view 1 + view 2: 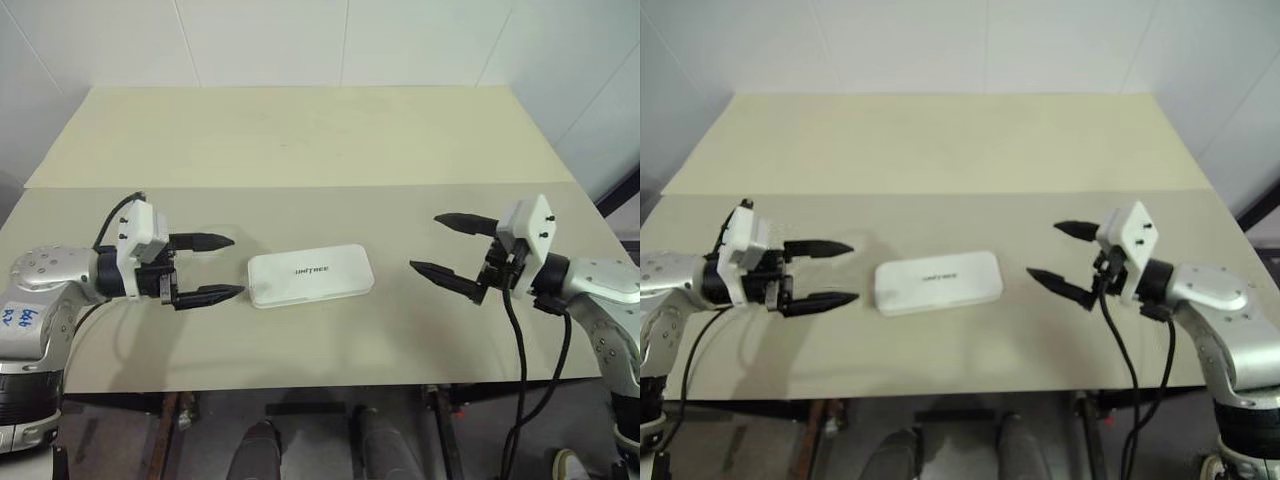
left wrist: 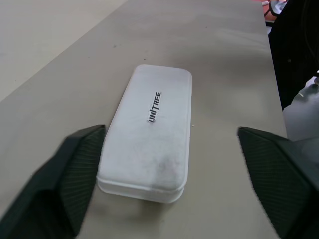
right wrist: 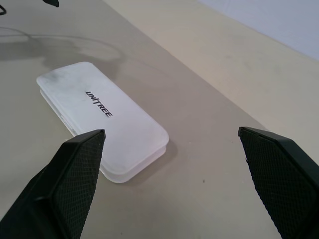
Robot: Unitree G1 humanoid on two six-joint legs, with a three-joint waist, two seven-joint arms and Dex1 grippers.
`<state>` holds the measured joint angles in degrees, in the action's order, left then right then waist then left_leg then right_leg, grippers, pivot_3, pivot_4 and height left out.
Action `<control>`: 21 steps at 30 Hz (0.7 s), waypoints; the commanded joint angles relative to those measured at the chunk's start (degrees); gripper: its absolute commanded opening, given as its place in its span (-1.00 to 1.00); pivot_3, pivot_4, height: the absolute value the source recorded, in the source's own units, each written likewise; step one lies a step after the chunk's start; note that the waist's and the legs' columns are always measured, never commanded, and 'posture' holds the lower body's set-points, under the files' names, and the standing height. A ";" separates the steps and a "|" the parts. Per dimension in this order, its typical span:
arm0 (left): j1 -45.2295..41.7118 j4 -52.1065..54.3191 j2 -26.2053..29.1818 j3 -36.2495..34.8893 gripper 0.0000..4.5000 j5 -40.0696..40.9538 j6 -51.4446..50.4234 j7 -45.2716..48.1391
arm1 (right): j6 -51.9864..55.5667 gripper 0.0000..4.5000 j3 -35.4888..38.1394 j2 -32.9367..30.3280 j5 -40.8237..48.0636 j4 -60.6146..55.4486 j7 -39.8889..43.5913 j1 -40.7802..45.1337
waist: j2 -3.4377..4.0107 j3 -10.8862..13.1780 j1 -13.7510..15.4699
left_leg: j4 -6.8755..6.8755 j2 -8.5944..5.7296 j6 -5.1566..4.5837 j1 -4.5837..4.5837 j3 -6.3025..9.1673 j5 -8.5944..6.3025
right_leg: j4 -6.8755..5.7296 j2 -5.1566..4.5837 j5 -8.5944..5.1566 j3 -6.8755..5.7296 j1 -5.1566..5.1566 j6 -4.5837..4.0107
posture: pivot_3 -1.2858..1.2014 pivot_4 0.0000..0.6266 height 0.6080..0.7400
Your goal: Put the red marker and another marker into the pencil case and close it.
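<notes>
The white pencil case (image 1: 310, 275) lies flat in the middle of the table with its lid down and the dark UNITREE lettering facing up. My left gripper (image 1: 237, 266) hovers just off the case's left end, open, with nothing between its fingers. Further off, to the right of the case, my right gripper (image 1: 425, 241) is also open and empty. In the left wrist view the case (image 2: 149, 144) lies between the black fingertips (image 2: 79, 164). It also appears in the right wrist view (image 3: 104, 119). The red marker and the other marker are out of view.
The beige table (image 1: 300, 140) has a seam running across it behind the case, and its front edge (image 1: 300, 388) lies close to me. White walls stand behind and to the sides. A black cable (image 1: 515, 340) hangs from my right wrist.
</notes>
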<state>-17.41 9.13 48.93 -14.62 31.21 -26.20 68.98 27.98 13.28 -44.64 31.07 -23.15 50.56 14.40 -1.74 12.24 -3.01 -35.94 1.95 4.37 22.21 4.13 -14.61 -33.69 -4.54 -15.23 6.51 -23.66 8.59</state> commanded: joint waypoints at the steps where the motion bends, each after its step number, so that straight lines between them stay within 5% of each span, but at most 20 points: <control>1: 1.13 3.05 0.56 -1.89 0.99 1.95 0.91 -0.02 | 0.76 1.00 3.48 -1.31 1.86 -3.43 -0.84 -1.26 | 0.00 0.00 -0.03 | -0.01 0.00 0.00 0.00 0.00 0.00 | 0.01 0.00 0.00 0.00 0.00 0.00 | 0.03 -0.52 1.00; 21: -8.99 -6.34 -3.88 3.58 0.99 -2.23 13.74 -0.97 | -4.85 1.00 5.16 -8.63 2.89 1.67 10.30 -1.52 | 0.00 0.00 -0.02 | -0.01 0.00 0.00 0.00 -0.01 0.00 | 0.13 0.01 0.00 0.01 0.05 0.00 | 0.03 -0.52 1.00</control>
<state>-25.60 3.41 45.14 -11.10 29.59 -14.27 67.32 24.51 16.65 -52.36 32.73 -20.23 59.58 12.86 -1.74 12.24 -3.03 -35.96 1.94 4.37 22.20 4.11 -14.60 -33.56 -4.53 -15.23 6.52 -23.60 8.60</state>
